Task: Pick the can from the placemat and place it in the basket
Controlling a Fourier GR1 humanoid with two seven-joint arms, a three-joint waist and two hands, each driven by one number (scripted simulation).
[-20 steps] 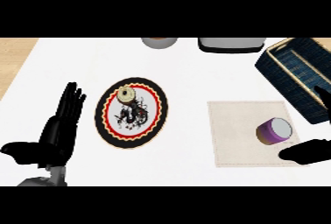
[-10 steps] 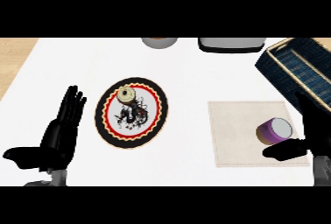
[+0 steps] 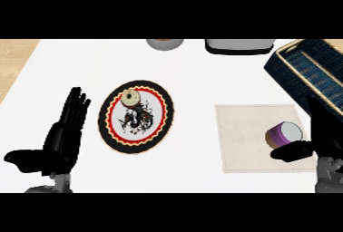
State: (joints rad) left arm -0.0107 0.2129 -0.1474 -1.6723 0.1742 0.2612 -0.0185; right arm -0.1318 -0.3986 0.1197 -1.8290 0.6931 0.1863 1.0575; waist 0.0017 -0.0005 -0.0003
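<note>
One white counter top [image 3: 194, 77], wood-coloured strip at its left edge. One dark blue woven basket [image 3: 309, 68] with tan rim, upper right corner, tilted diagonally, partly cut by frame. One round plate [image 3: 136, 117], black rim with red scalloped ring, white centre with dark dragon-like motif; one small pale ring-shaped item [image 3: 129, 97] sits on its upper part, can't tell what it is. One beige square placemat [image 3: 251, 131] right of plate, well apart from it, below the basket. Two objects cut off at the far edge: one grey rounded thing [image 3: 164, 43], one light grey boxy thing [image 3: 239, 45]; can't identify either.

Two black hands. Left hand [image 3: 60, 138] rests at lower left beside the plate, fingers straight and pointing up, thumb out to the left, holding nothing. Right hand [image 3: 321, 136] at right edge over the placemat's right side, thumb [image 3: 291, 152] just below the can, fingers rising behind it; whether it actually grips the can I can't tell.

One short purple can [image 3: 284, 135] with pale top, upright on the placemat near its right edge, outside the basket.
</note>
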